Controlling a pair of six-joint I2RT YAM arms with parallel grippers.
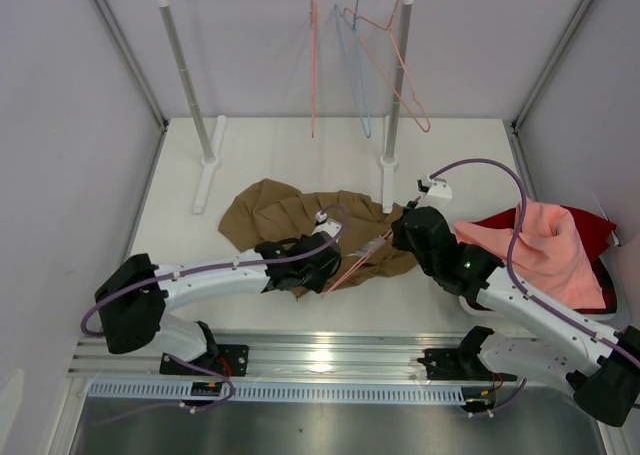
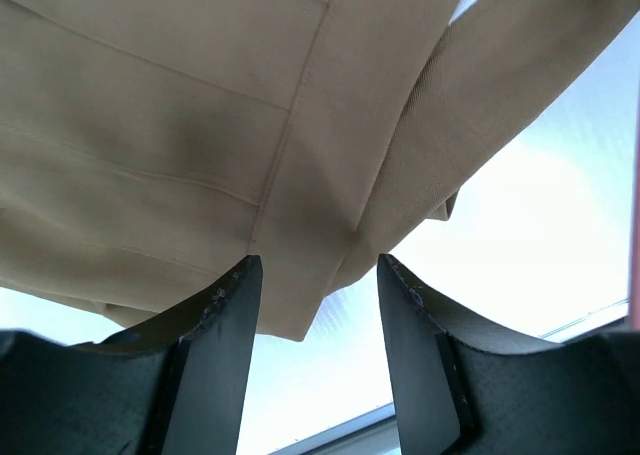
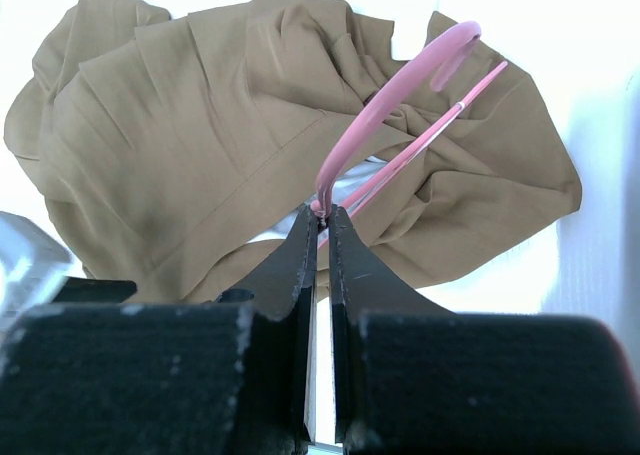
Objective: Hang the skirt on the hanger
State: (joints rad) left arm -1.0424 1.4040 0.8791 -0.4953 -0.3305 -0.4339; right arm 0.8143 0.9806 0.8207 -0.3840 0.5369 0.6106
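The tan-brown pleated skirt (image 1: 280, 213) lies crumpled on the table's middle. A salmon-pink wire hanger (image 1: 352, 265) lies slanted across its right part. My right gripper (image 1: 394, 237) is shut on the hanger (image 3: 380, 115) at the base of its hook, seen in the right wrist view with the skirt (image 3: 200, 125) behind it. My left gripper (image 1: 322, 265) sits at the skirt's near edge. In the left wrist view this gripper (image 2: 318, 265) stands open, and a fold of the skirt (image 2: 200, 105) hangs down between the fingertips (image 2: 245, 285).
A clothes rail at the back holds pink hangers (image 1: 400, 75) and a light blue hanger (image 1: 358, 85); its right post (image 1: 391, 105) stands just behind the skirt. A salmon-pink cloth (image 1: 540, 245) lies over a dark red cloth (image 1: 592, 225) at the right.
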